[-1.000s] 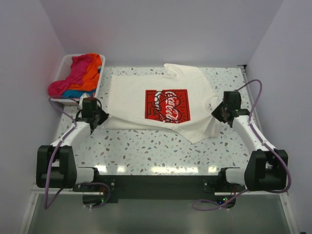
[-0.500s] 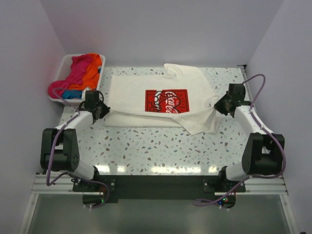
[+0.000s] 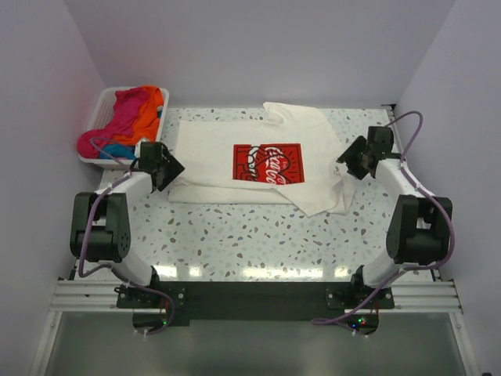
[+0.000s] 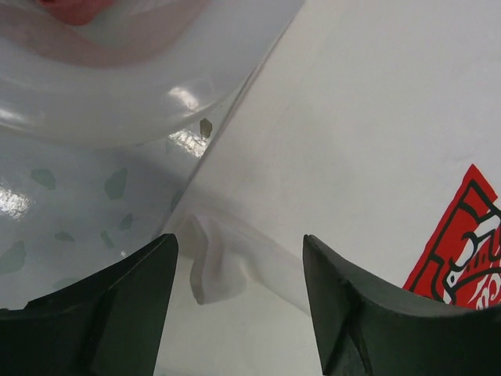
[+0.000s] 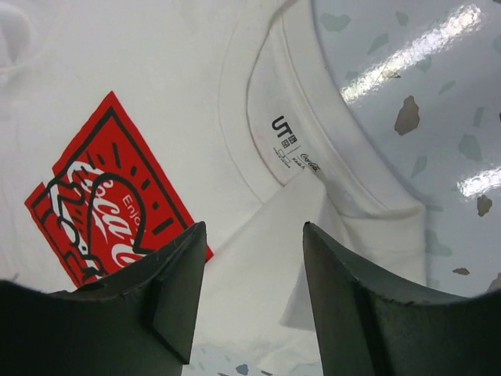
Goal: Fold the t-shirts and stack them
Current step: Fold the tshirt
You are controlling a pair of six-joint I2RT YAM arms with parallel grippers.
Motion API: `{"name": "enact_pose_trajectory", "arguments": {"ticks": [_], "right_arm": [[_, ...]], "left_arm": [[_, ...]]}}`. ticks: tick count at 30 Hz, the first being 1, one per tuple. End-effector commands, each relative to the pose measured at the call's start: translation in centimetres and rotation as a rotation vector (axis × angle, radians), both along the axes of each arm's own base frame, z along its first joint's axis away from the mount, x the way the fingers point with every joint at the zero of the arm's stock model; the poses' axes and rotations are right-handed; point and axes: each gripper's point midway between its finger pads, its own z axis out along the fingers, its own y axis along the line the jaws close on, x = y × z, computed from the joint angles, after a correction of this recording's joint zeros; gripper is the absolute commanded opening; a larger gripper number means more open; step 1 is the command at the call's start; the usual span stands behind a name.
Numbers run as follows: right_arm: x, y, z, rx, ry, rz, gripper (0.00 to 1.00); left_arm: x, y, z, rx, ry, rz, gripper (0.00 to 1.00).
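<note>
Both your arms have edged forward and let go: left gripper (image 3: 166, 166) and right gripper (image 3: 352, 159) gape wide, empty, at the cream-white t-shirt's (image 3: 211, 157) side edges; basket (image 3: 99, 107) sits off its far-left corner.

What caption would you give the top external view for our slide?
Left gripper and right gripper, both open, flank a cream-white t-shirt lying on the table beside a white basket.

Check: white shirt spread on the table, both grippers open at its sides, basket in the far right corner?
No. The top view shows the basket in the far left corner. The shirt is spread on the table, left gripper and right gripper open at its sides.
</note>
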Motion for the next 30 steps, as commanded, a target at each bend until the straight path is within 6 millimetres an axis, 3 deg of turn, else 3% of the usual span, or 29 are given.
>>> {"name": "enact_pose_trajectory", "arguments": {"ticks": [1, 2, 3, 4, 6, 7, 8, 11, 13, 22, 25, 30], "right_arm": [[-0.6, -0.5, 3.6, -0.103, -0.104, 0.042, 0.57], [-1.2, -0.5, 3.5, -0.12, -0.106, 0.046, 0.57], [-2.6, -0.8, 2.1, -0.151, -0.072, 0.034, 0.57], [-3.2, -0.9, 2.7, -0.176, -0.095, 0.034, 0.57], [-4.7, -0.5, 1.5, -0.223, -0.069, 0.059, 0.55], [-5.1, -1.0, 1.6, -0.26, -0.068, 0.039, 0.54], [-5.3, 0.0, 1.3, -0.279, -0.068, 0.075, 0.54], [-5.5, 1.1, 0.5, -0.351, -0.037, 0.126, 0.55], [-5.2, 2.2, 0.5, -0.392, -0.03, 0.163, 0.55], [-5.0, 1.5, -2.7, -0.49, 0.079, 0.15, 0.54], [-4.7, 1.6, -3.3, -0.489, 0.091, 0.15, 0.45], [-3.5, 1.9, -2.2, -0.474, 0.062, 0.136, 0.08]], "left_arm": [[2.0, -0.1, 5.2, 0.004, -0.17, -0.002, 0.71], [1.6, -0.1, 5.4, 0.007, -0.175, 0.007, 0.71], [0.5, -0.1, 5.7, 0.004, -0.182, 0.02, 0.71], [-0.1, -0.9, 5.7, 0.008, -0.183, 0.011, 0.71], [-1.8, -1.0, 4.7, 0.047, -0.159, 0.034, 0.71], [-2.4, -2.1, 5.2, 0.043, -0.178, 0.021, 0.7], [-3.3, -2.2, 4.4, 0.06, -0.168, 0.028, 0.7], [-4.3, -3.7, 4.2, 0.058, -0.186, 0.005, 0.7], [-5.3, -4.4, 3.0, 0.056, -0.168, -0.023, 0.7], [-6.5, -4.6, 0.9, 0.054, -0.16, -0.063, 0.7], [-6.7, -4.6, 0.6, 0.061, -0.157, -0.067, 0.7], [-6.9, -4.4, 0.0, 0.074, -0.145, -0.069, 0.7]]}}
